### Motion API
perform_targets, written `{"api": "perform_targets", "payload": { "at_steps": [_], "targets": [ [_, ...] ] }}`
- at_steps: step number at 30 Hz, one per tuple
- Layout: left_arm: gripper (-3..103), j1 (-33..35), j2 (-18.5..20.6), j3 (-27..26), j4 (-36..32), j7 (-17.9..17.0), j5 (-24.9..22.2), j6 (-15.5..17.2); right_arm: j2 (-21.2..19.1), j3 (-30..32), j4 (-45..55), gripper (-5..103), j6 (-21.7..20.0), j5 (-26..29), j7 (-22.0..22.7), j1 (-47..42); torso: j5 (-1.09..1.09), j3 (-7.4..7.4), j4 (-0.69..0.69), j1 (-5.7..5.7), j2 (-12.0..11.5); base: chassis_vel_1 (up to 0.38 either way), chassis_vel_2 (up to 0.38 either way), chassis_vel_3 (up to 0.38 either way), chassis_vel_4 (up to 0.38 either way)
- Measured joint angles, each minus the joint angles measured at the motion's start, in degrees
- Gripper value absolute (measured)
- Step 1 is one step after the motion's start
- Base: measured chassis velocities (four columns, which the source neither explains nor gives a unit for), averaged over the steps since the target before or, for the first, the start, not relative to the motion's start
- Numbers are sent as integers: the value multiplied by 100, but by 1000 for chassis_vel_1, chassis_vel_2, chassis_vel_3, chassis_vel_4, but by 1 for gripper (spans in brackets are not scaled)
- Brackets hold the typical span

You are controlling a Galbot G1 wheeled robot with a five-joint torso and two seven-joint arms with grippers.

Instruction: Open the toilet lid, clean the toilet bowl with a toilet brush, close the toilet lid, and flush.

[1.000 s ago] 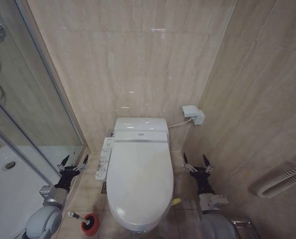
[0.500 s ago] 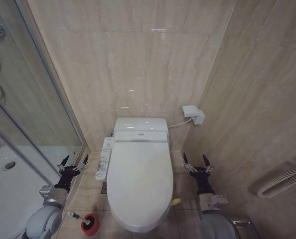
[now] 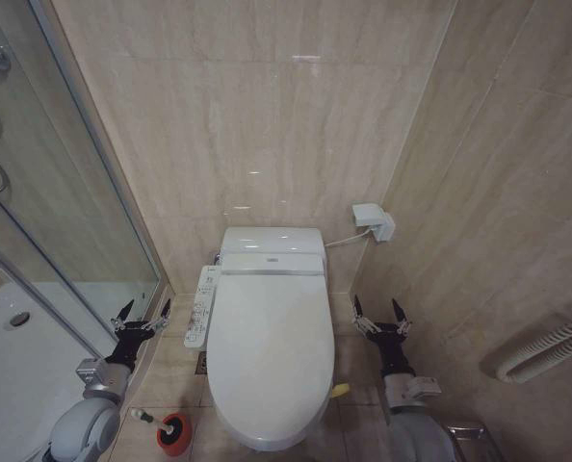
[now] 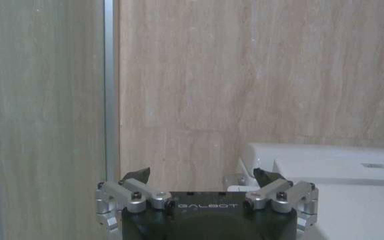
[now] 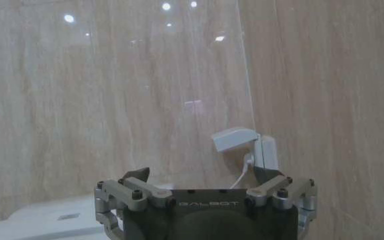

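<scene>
The toilet lid lies shut at lower centre of your head view. Your left gripper and right gripper flank it, fingers spread wide, holding nothing.

left gripper: low at left, fingers spread | right gripper: low at right, fingers spread
</scene>
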Motion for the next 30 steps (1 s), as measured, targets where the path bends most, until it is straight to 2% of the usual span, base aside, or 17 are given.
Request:
{"api": "perform_targets", "payload": {
  "at_steps": [5, 7, 8, 9, 10, 11, 12, 14, 15, 16, 18, 19, 20, 24, 30],
  "targets": [
    [100, -3, -34, 6, 4, 0, 12, -4, 0, 0, 0, 100, 0, 0, 0, 0, 2, 0, 0, 0, 0, 0, 0, 0, 0],
    [100, -20, -206, 49, 46, -2, 123, -51, 0, -1, 0, 100, 0, 0, 0, 0, 6, 0, 0, 0, 0, 0, 0, 0, 0],
    [100, -46, -517, 147, 115, -5, 315, -136, -1, -1, 0, 100, 0, 1, 0, 0, 6, 0, 1, 0, 0, 0, 0, 0, 0],
    [100, -46, -517, 147, 115, -5, 315, -136, -1, -1, 0, 100, 0, 1, 0, 0, 6, 0, 1, 0, 0, 0, 0, 0, 0],
    [100, -57, -781, 257, 184, 5, 458, -229, 0, -3, 0, 100, 0, 0, -1, 1, -8, 0, 1, 0, 0, 0, 0, 0, 0],
    [100, -77, -872, 277, 260, 36, 503, -401, -2, 4, 0, 100, 1, 1, 2, 0, -12, 1, -1, 0, 0, 0, 0, 0, 0],
    [100, -107, -916, 287, 318, 116, 496, -604, 0, -2, 0, 100, 1, 0, -1, 0, 0, 0, -2, 0, 0, 0, 0, 0, 0],
    [100, -116, -926, 288, 340, 179, 455, -696, -1, -1, 0, 100, 1, 0, 0, 0, 9, 0, -2, -1, 0, 0, 0, 0, 0],
    [100, -110, -929, 285, 347, 207, 410, -713, -1, -1, 0, 100, 0, 0, 0, 0, 2, 0, 0, 0, 1, 0, 0, 0, 0],
    [100, -91, -928, 250, 321, 174, 510, -587, -1, 0, 0, 100, 1, 0, 0, 0, -5, 0, -2, 0, 1, 0, 0, 0, 0],
    [100, -68, -924, 191, 293, 130, 674, -484, -1, 0, 0, 100, 1, 1, 0, 0, -1, 0, 0, 0, 1, 0, 0, 0, 0],
    [100, -54, -913, 134, 264, 32, 861, -415, -1, -1, 0, 100, 1, 1, 0, 0, 5, 0, 1, 0, 1, 0, 0, 0, 0],
    [100, -41, -894, 115, 223, -98, 914, -346, -1, -1, 0, 100, 1, 1, 0, 0, -1, 0, 1, 0, 1, 0, 0, 0, 0],
    [100, -39, -818, 78, 157, -338, 779, -228, -1, 0, 0, 100, 1, 0, 0, 0, 1, 0, 0, 0, 1, 0, 0, 0, 0],
    [100, -100, -643, 18, 168, -208, 577, -300, -1, 0, 0, 100, 1, 1, 0, 0, 0, 0, 0, 0, 1, 0, 0, 0, 0]
  ]
}}
